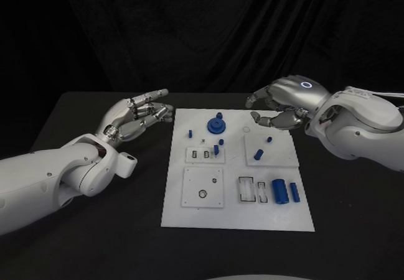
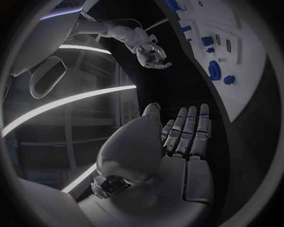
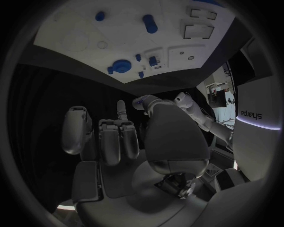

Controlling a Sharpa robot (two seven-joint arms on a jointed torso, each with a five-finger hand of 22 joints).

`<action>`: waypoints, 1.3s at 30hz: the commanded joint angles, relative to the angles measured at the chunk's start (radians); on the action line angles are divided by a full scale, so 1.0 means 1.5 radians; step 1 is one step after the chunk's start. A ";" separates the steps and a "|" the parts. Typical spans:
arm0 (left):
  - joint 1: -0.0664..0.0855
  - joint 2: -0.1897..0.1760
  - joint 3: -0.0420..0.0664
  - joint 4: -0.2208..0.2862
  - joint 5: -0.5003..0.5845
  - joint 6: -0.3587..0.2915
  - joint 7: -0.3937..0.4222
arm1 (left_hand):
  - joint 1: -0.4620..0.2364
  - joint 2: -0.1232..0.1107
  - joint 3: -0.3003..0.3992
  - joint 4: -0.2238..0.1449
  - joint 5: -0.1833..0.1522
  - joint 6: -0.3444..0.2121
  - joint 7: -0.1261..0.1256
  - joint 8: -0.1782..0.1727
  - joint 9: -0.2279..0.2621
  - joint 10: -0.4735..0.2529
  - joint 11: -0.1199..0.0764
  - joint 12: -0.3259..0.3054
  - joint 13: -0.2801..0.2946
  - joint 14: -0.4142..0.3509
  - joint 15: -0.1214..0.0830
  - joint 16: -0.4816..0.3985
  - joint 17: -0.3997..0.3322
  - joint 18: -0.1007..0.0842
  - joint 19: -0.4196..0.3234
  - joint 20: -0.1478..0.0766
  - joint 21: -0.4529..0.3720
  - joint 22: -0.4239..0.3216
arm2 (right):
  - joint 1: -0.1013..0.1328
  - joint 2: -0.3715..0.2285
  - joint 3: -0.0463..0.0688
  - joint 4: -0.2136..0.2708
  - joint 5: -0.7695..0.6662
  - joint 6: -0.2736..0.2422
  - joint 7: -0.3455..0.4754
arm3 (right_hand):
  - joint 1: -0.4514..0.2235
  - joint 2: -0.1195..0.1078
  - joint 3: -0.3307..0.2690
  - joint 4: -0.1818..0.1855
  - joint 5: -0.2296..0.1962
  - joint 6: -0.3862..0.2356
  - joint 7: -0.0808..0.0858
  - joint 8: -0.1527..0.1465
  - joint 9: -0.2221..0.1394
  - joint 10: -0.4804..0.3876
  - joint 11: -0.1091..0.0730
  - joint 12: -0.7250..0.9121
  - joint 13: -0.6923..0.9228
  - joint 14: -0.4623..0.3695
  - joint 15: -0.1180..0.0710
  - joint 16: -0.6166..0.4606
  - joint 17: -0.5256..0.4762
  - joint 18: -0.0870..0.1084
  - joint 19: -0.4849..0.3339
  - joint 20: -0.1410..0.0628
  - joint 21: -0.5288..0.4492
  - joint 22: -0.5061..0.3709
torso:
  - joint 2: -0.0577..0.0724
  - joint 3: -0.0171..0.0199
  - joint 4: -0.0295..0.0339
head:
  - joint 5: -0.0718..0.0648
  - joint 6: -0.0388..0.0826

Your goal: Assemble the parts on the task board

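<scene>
Black bench carries our task board [image 1: 194, 206], and both empty, loosely spread hands, left hand [image 1: 138, 115] and right hand [image 1: 281, 102], may knock its upright blue parts [image 1: 217, 124].

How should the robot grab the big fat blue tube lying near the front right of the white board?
Probably across its round sides, coming from straight above. The big blue cylinder lies flat on the white task board, its ends facing near and far. A slimmer blue cylinder lies close beside it, so fingers must slip in carefully. The right hand is on that side.
</scene>
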 commanded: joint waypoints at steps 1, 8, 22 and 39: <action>0.019 0.015 0.000 -0.003 -0.119 -0.066 -0.065 | -0.017 -0.005 0.002 0.000 -0.034 0.068 0.025 0.012 0.008 0.054 -0.022 0.024 0.043 0.050 -0.023 0.073 0.026 0.014 0.045 -0.007 0.038 0.016 | 0.002 -0.018 0.000 -0.006 0.009 -0.030 -0.024 | -0.004 -0.010 0.014 -0.001 0.014 -0.007 0.000 0.006 0.009 0.070 -0.003 0.002 0.176 0.071 -0.002 0.002 0.176 -0.002 0.005 -0.002 0.005 0.123 | -0.014 0.0105 -0.0053 | 0.011 -0.003; 0.046 0.062 0.000 -0.029 -0.231 -0.061 -0.129 | -0.066 -0.012 -0.007 0.004 -0.103 0.232 0.035 0.047 0.030 0.119 -0.079 0.259 0.217 0.117 -0.078 0.339 0.164 0.034 0.147 -0.036 0.173 0.090 | -0.001 -0.043 0.000 -0.035 0.017 -0.035 -0.034 | 0.006 -0.050 0.128 -0.008 0.020 -0.023 0.004 0.042 0.051 0.070 -0.001 0.002 0.176 0.071 -0.003 0.002 0.176 -0.002 0.008 -0.003 0.012 0.125 | -0.031 0.0250 -0.0120 | 0.027 -0.011; 0.051 0.154 0.000 -0.181 -0.262 0.045 -0.065 | -0.243 0.040 -0.111 0.000 -0.111 0.287 0.020 0.082 0.047 0.252 -0.097 0.738 0.675 0.334 -0.097 0.645 0.627 0.018 0.096 -0.072 0.441 0.335 | -0.018 -0.028 0.000 -0.066 0.019 -0.034 -0.042 | -0.009 -0.091 0.254 -0.030 0.018 -0.044 0.005 0.059 0.073 0.070 -0.003 0.002 0.176 0.071 -0.005 0.002 0.176 -0.002 0.004 -0.005 0.016 0.124 | -0.045 0.0432 -0.0164 | 0.014 0.004; 0.050 0.212 0.001 -0.128 -0.435 0.088 -0.467 | -0.167 0.012 -0.069 -0.006 -0.147 0.370 -0.052 0.226 0.239 0.558 -0.170 0.945 0.908 0.663 -0.175 0.705 0.970 -0.049 0.538 -0.133 0.725 0.786 | -0.024 -0.020 0.000 -0.078 0.019 -0.021 -0.052 | -0.024 -0.035 0.171 -0.039 -0.444 -0.052 0.007 0.076 0.093 0.070 0.004 0.002 0.176 0.071 0.003 0.002 0.176 -0.001 -0.002 0.002 0.008 0.120 | -0.051 0.0564 -0.0331 | 0.041 0.004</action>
